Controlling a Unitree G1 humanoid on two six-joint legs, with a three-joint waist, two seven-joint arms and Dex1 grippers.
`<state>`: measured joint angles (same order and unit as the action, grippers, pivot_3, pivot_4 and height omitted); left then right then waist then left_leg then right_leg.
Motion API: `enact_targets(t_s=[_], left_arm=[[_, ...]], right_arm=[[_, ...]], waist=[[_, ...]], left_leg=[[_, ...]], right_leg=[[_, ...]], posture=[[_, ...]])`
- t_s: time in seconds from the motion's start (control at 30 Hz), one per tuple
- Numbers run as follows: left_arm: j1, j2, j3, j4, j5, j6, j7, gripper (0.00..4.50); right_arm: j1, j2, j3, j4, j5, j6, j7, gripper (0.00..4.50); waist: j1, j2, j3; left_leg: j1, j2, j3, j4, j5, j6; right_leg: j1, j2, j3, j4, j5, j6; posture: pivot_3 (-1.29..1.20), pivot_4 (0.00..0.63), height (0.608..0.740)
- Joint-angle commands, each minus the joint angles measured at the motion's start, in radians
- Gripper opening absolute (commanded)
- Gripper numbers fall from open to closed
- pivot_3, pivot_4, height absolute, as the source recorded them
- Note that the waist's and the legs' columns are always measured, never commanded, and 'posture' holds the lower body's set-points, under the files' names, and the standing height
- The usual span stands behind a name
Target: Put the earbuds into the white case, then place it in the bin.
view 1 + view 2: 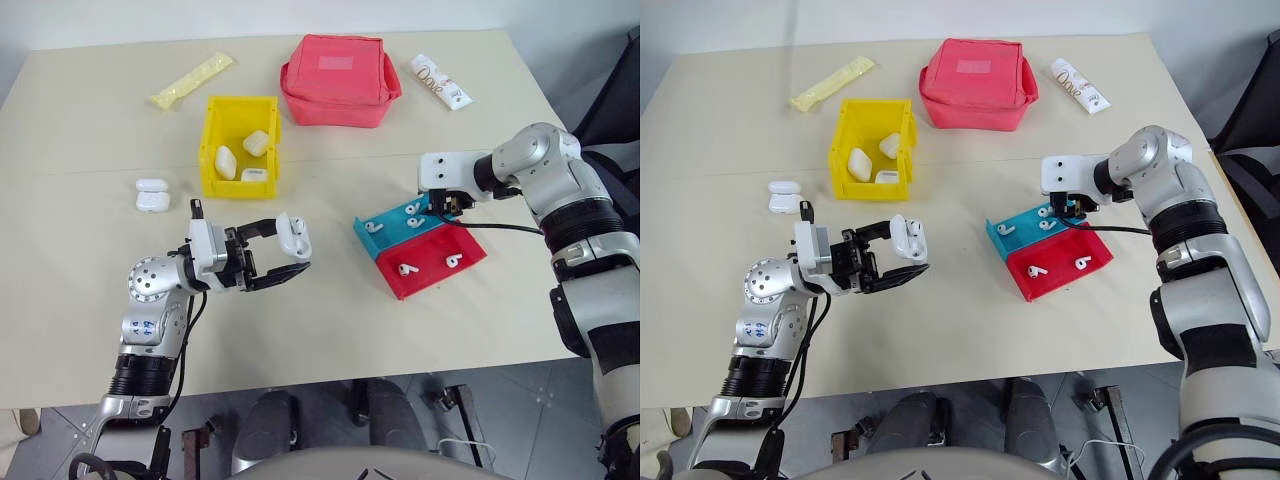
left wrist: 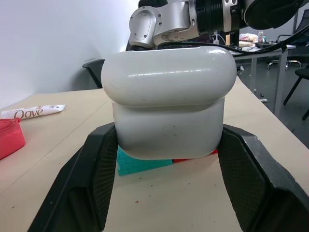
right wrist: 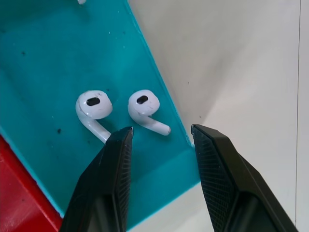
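Note:
My left gripper [image 1: 286, 250] is shut on the white case [image 1: 294, 237], held above the table's front left with its lid closed. The case shows large between the black fingers [image 2: 91, 179] in the left wrist view [image 2: 169, 111]. My right gripper [image 1: 437, 206] hangs open just over the far corner of the blue tray [image 1: 388, 238]. Two earbuds [image 3: 94, 104] [image 3: 144, 104] lie side by side on the tray right below its fingertips [image 3: 120, 145], untouched. Behind the left gripper stands the yellow bin [image 1: 209, 150], holding three white cases.
A red tray [image 1: 432, 268] with two earbuds adjoins the blue one. Another white case [image 1: 152, 194] lies left of the bin. At the back are a red pouch [image 1: 338, 80], a Dove tube [image 1: 441, 81] and a yellow packet [image 1: 190, 80].

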<state>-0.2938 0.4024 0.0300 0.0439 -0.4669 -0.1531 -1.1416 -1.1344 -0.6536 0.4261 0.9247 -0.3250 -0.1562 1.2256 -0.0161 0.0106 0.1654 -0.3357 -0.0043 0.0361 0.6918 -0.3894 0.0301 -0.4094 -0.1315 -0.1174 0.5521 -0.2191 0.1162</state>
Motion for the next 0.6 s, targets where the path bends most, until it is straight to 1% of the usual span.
enact_targets(t_s=[0.03, 0.2, 0.47, 0.6], left_arm=[[0.015, 0.006, 0.01, -0.052, -0.011, -0.009, 0.012, 2.74], [0.02, 0.008, 0.01, -0.057, -0.013, -0.008, 0.017, 2.74], [0.024, 0.009, 0.008, -0.063, -0.011, -0.011, 0.023, 2.74], [0.027, 0.009, 0.008, -0.067, -0.01, -0.011, 0.024, 2.74]], right_arm=[[-0.018, 0.004, -0.019, 0.005, -0.001, -0.013, -0.003, 1.99], [-0.023, 0.019, -0.021, 0.01, 0.0, -0.009, -0.006, 1.99], [-0.028, 0.031, -0.024, 0.018, 0.0, 0.001, -0.023, 1.99], [-0.025, 0.034, -0.032, 0.001, 0.014, 0.038, -0.003, 1.99]], waist=[[-0.002, 0.0, 0.0], [-0.011, 0.0, 0.0], [-0.011, 0.0, 0.0], [-0.011, 0.001, 0.0]], left_leg=[[0.0, 0.0, 0.0, 0.0, 0.0, 0.0], [0.0, 0.0, 0.0, 0.0, 0.0, 0.0], [0.0, 0.0, 0.0, 0.0, 0.0, 0.0], [0.0, 0.0, 0.0, 0.0, 0.0, 0.0]], right_leg=[[0.0, 0.0, 0.0, 0.0, 0.0, 0.0], [0.0, 0.0, 0.0, 0.0, 0.0, 0.0], [0.0, 0.0, 0.0, 0.0, 0.0, 0.0], [0.0, 0.0, 0.0, 0.0, 0.0, 0.0]], posture=[[0.0, 0.15, 0.74], [0.0, 0.15, 0.74], [0.0, 0.15, 0.74], [0.0, 0.15, 0.74]])
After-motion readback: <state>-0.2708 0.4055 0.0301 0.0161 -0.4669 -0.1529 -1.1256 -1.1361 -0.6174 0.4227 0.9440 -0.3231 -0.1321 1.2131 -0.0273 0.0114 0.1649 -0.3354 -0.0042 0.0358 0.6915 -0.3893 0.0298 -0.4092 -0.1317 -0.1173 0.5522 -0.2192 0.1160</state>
